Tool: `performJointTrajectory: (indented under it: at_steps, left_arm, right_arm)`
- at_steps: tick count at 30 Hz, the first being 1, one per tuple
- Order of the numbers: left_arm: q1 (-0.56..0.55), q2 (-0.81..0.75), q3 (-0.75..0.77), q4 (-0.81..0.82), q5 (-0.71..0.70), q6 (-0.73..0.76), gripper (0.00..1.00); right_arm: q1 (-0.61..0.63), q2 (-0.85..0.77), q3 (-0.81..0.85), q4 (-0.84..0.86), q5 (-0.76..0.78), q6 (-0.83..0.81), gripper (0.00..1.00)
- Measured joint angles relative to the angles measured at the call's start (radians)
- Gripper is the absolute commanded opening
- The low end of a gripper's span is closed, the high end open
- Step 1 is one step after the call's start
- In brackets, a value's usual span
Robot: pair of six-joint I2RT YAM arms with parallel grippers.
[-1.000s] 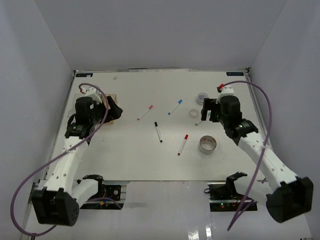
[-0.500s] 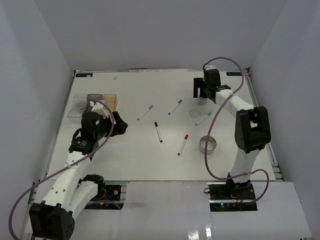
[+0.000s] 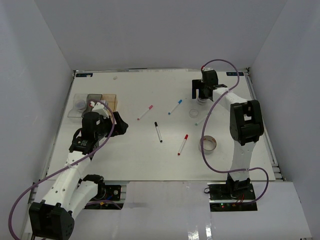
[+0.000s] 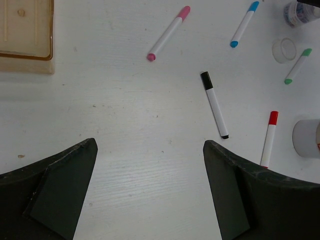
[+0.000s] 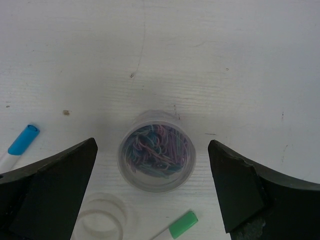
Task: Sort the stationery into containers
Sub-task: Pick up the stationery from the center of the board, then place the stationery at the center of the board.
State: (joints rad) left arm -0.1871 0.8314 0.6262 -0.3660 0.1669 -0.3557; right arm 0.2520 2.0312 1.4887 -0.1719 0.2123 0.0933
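1. Seen from above, the left gripper [image 3: 118, 123] hangs over the white table [image 3: 140, 160] at about 9 o'clock from the table's centre. Its jaws are spread wide with nothing between them
2. The right gripper [image 5: 152, 144] stands on the far side at about 2 o'clock, jaws parted wide. A small clear jar [image 5: 156, 157] of coloured paper clips sits upright between the fingers [image 5: 50, 192], touching neither
3. Three bins stand in a row at 10 o'clock near the table's left edge: the clear bin [image 3: 75, 111], the smoky grey bin [image 3: 93, 99] and the amber bin [image 3: 112, 100], side by side. Something round and pale lies in the clear one, too small to tell what it is
4. Five markers lie loose on the table, none touching another. The black marker [image 3: 158, 132] is at the centre, the pink marker [image 3: 145, 112] at 10 o'clock of it and the blue marker [image 3: 175, 107] at 1 o'clock. The red marker [image 3: 183, 144] lies at 5 o'clock and the green marker [image 4: 298, 66] at 3 o'clock
5. A small tape roll [image 3: 194, 113] lies flat at 7 o'clock of the jar, close by it and near the green marker's cap
6. A larger tape roll [image 3: 207, 144] lies at 4 o'clock from the centre, near the red marker and apart from it
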Motion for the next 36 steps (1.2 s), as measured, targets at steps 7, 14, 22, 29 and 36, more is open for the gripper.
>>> performJointTrajectory:
  at_steps: [7, 14, 22, 29, 36]
  left_arm:
    - [0.0, 0.004, 0.0, 0.0, 0.0, 0.0, 0.98]
    - [0.0, 0.005, 0.0, 0.0, 0.0, 0.0, 0.98]
    - [0.0, 0.006, 0.0, 0.0, 0.0, 0.0, 0.98]
    - [0.0, 0.006, 0.0, 0.0, 0.0, 0.0, 0.98]
    - [0.0, 0.005, 0.0, 0.0, -0.008, 0.0, 0.98]
  right_arm:
    - [-0.006, 0.001, -0.008, 0.025, -0.01, -0.006, 0.76]
    - [-0.011, 0.005, -0.008, 0.035, -0.013, -0.022, 0.55]
    - [-0.014, -0.01, -0.035, 0.06, -0.026, -0.041, 0.27]
    - [0.018, -0.158, -0.145, 0.033, -0.066, -0.092, 0.23]
    - [0.279, -0.335, -0.169, 0.018, -0.065, -0.164, 0.27]
